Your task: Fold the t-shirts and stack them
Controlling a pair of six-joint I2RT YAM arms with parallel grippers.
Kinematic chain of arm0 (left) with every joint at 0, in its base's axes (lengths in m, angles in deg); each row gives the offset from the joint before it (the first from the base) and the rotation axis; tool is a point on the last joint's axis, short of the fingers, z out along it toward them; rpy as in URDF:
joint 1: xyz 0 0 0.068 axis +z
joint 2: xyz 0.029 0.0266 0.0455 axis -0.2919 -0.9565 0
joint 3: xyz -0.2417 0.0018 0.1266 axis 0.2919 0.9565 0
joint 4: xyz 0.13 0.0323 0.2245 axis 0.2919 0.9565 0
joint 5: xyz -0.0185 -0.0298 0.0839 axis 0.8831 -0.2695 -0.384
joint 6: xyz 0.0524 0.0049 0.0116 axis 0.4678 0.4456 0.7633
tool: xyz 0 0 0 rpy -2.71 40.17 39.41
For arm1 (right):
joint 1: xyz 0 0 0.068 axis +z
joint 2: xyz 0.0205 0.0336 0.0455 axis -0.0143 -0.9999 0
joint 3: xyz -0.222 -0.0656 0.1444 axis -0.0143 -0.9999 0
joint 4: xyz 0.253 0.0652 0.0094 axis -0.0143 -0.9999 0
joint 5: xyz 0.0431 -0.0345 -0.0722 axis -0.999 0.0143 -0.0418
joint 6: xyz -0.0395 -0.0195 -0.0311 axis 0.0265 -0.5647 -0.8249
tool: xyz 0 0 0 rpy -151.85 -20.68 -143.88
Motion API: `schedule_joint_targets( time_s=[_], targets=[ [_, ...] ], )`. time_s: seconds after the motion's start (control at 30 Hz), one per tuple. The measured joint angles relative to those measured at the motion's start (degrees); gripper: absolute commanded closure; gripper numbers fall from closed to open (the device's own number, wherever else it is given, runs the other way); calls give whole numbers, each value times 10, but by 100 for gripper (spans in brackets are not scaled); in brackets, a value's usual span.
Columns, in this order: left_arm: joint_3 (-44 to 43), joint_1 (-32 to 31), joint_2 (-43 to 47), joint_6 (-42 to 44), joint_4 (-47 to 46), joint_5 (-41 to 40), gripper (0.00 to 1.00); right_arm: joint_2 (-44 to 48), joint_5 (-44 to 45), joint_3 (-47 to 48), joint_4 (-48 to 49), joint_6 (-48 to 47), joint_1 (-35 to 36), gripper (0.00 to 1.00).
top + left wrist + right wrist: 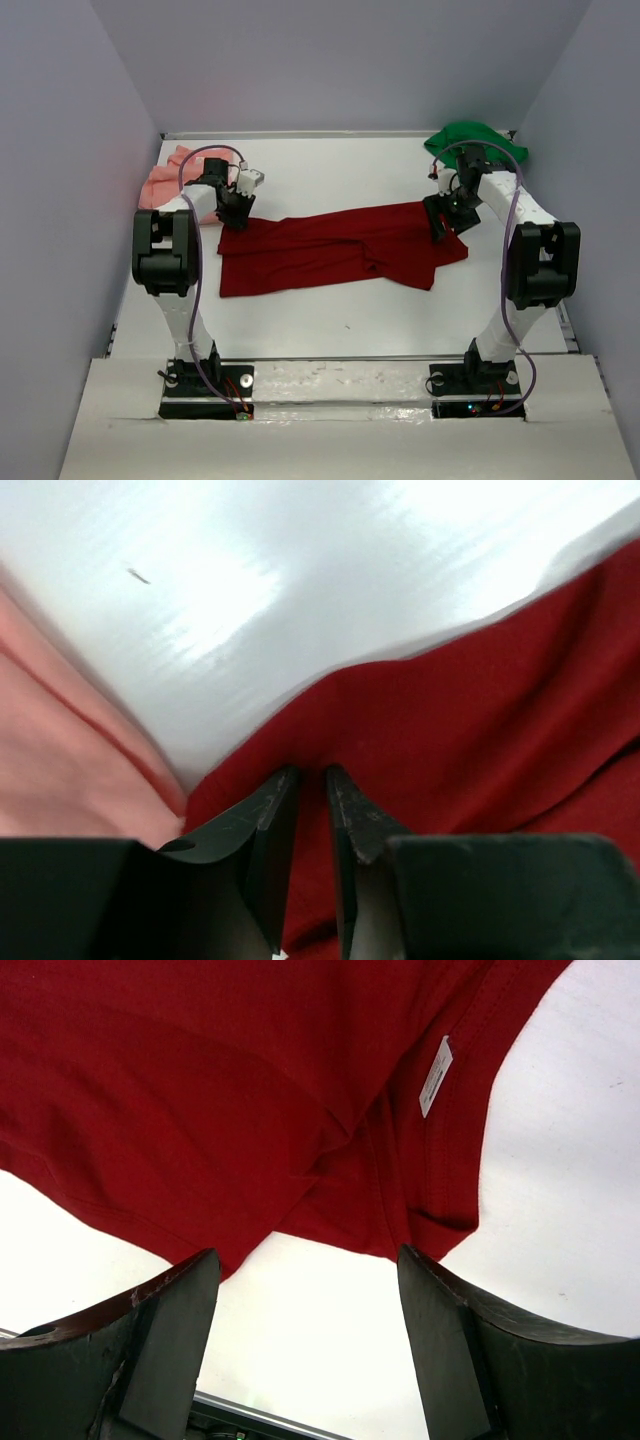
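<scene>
Nearest the lens of the left wrist camera, the left gripper had its two black fingers drawn almost together with a fold of cloth between them. It appeared to be clamped on the edge of the dark red, plain cloth t-shirt. From overhead, that grip sat at the shirt's 10 o'clock corner. The right gripper stood wide apart and held nothing. It hovered over the same shirt's 3 o'clock end, with bare white table showing between its fingers.

As a judgement, the task was at an early stage. The dark red shirt lay spread near the middle of the table in a rumpled band, with a few creases and a lapped layer. Whether any proper fold had been made I could not tell. The salmon pink cloth t-shirt sat crumpled at about 10 o'clock, against the left wall and just beside the left gripper. The bright green cloth t-shirt lay bunched in the far corner at about 1 o'clock. Neither looked folded, and no stack existed. All three shirts were left to fold and pile up.

The dark red shirt's long axis ran roughly from 9 o'clock to 3 o'clock. Its 3 o'clock end sat slightly farther from the arm bases. A small white label beside a curved, stitched neckband showed under the right wrist. From this the collar probably pointed toward 3 o'clock and the hem toward 9 o'clock.
</scene>
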Motion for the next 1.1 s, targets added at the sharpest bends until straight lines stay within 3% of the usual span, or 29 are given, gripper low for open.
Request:
schedule_joint_targets(
  time_s=[0.37, 0.73, 1.1],
  targets=[
    [-28, 7, -23, -16, -3, -24, 73, 1, 0, 0, 0, 2, 0, 23],
    [9, 5, 2, -55, -38, -156, 74, 3, -3, 0, -2, 2, 0, 23],
    [13, 7, 36, -67, 33, -186, 68, 3, -56, 0, -16, 0, 0, 23]
  ],
)
